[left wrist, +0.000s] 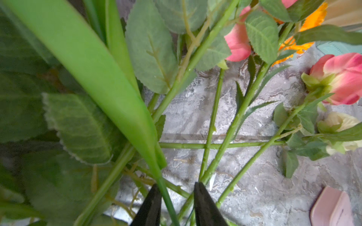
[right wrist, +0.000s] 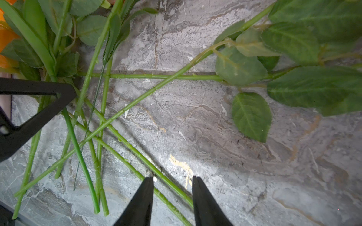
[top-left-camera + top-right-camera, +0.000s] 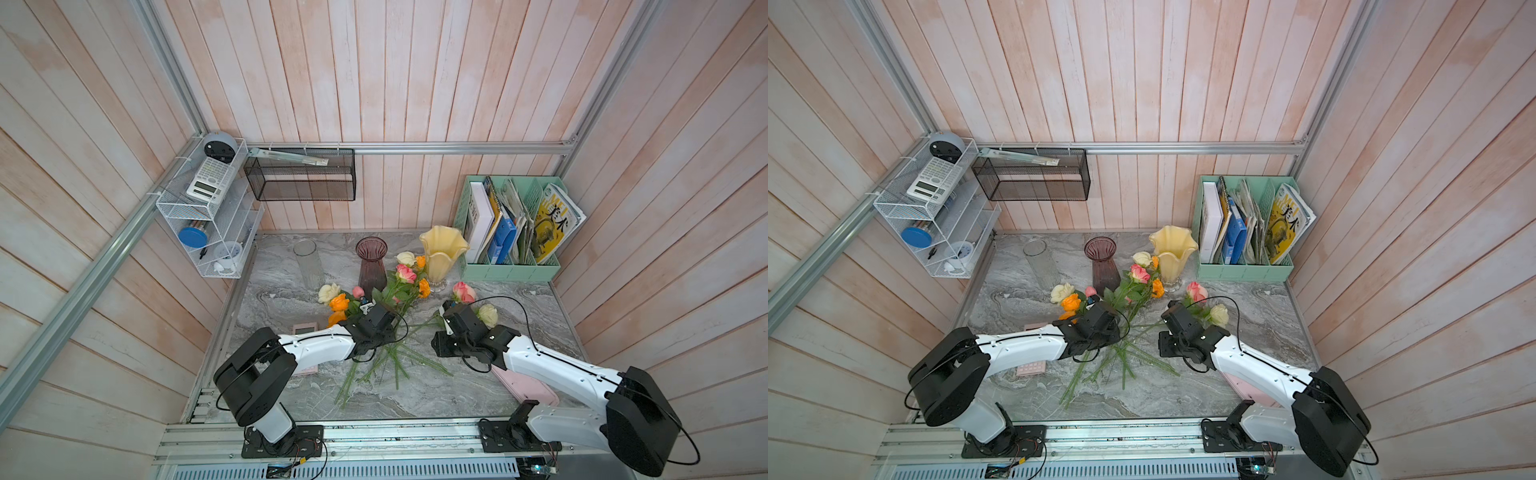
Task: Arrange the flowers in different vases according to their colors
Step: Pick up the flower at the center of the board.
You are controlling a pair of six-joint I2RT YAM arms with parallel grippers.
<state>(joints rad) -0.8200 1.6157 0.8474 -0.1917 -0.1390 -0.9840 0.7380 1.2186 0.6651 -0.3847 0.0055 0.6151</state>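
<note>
Left gripper [image 1: 176, 184] astride thin stem [image 1: 168, 203]; top views hide this.

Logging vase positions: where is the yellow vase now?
In both top views the yellow vase stands at the back, between the purple vase and the mint file holder.

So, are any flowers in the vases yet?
Not yet. The clear vase, purple vase and yellow vase look empty. The flowers lie piled on the table. The left gripper sits open around a thin stem; the right gripper holds nothing. All sorting is left.
</note>
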